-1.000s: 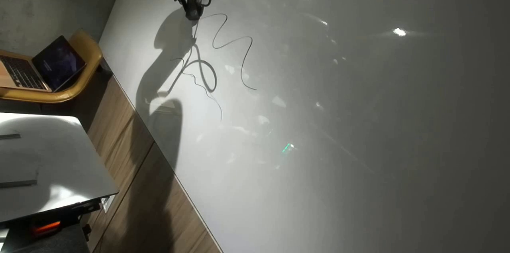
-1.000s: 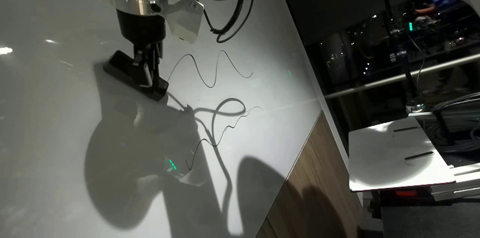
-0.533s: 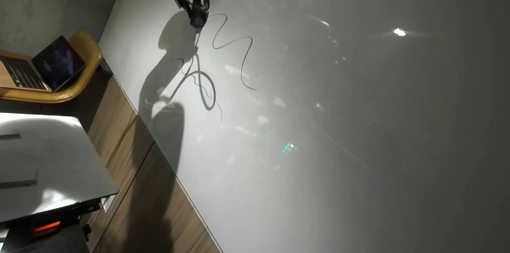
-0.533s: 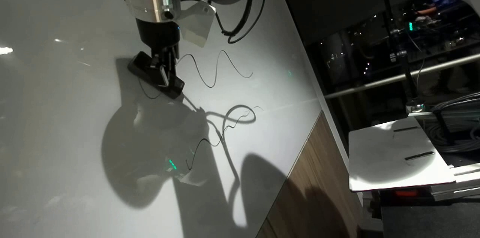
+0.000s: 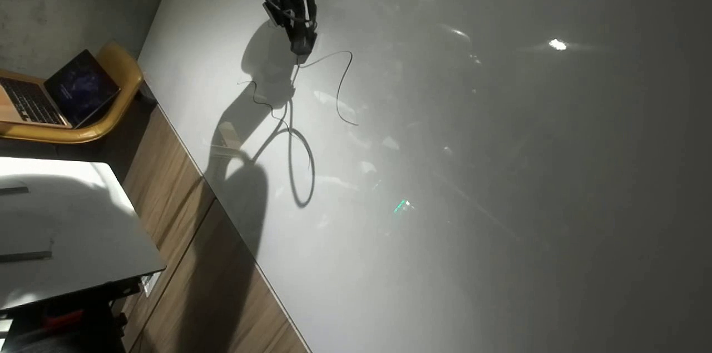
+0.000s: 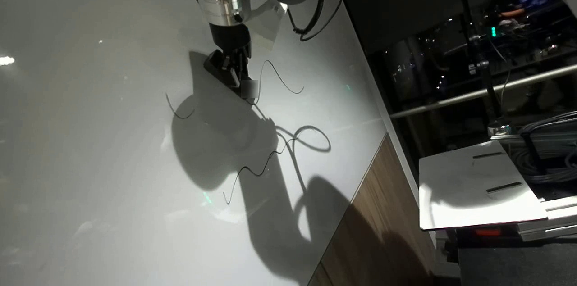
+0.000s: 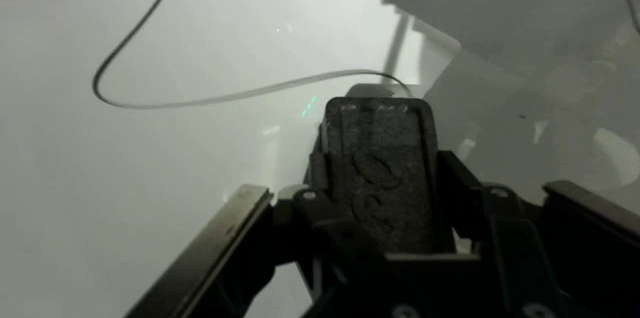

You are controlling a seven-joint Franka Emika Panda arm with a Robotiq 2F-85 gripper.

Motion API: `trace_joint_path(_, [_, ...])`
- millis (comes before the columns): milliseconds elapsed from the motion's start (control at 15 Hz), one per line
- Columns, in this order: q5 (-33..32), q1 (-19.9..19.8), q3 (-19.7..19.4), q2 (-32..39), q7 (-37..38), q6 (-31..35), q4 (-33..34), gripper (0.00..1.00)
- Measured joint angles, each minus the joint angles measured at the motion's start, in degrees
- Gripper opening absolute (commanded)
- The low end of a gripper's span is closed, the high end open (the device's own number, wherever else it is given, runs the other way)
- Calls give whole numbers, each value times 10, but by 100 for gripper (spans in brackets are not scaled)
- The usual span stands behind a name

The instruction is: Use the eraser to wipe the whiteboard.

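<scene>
The dark grey eraser [image 7: 377, 127] is held between the two fingers of my gripper [image 7: 382, 173] in the wrist view. My gripper [image 5: 292, 16] and the eraser [image 5: 303, 44] are at the upper left of the whiteboard [image 5: 473, 264] in an exterior view. In an exterior view my gripper [image 6: 235, 74] holds the eraser [image 6: 214, 63] at the whiteboard [image 6: 112, 155]; a blurred square covers the eraser's lower end. It looks flush with the board; contact is hard to tell. The upper pen line [image 7: 225, 97] runs to the eraser. A lower pen line [image 6: 261, 173] lies apart.
A short pen stroke [image 6: 180, 117] stands apart left of the eraser. A white tabletop [image 5: 72, 219] and a laptop [image 5: 83, 86] on a yellow chair [image 5: 130, 75] are beyond the board's edge. Wood panels [image 6: 383, 196] border the board. Arm shadows fall across it.
My gripper and the eraser have moved right and down in an exterior view, along the upper pen line. A bend of that line no longer shows. The short stroke behind is uncovered.
</scene>
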Motion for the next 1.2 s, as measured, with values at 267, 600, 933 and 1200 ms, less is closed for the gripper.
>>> trace_joint_path(267, [8,-36,-23,-31,-1,0,-24,30])
trace_joint_path(600, [32,-75,-53,-45,-37,0,-29,30])
trace_joint_path(933, [39,-78,-48,-36,-50,-21,-15,30])
trace_joint_path(1200, [38,-67,-30,-12,-48,-65,9,30])
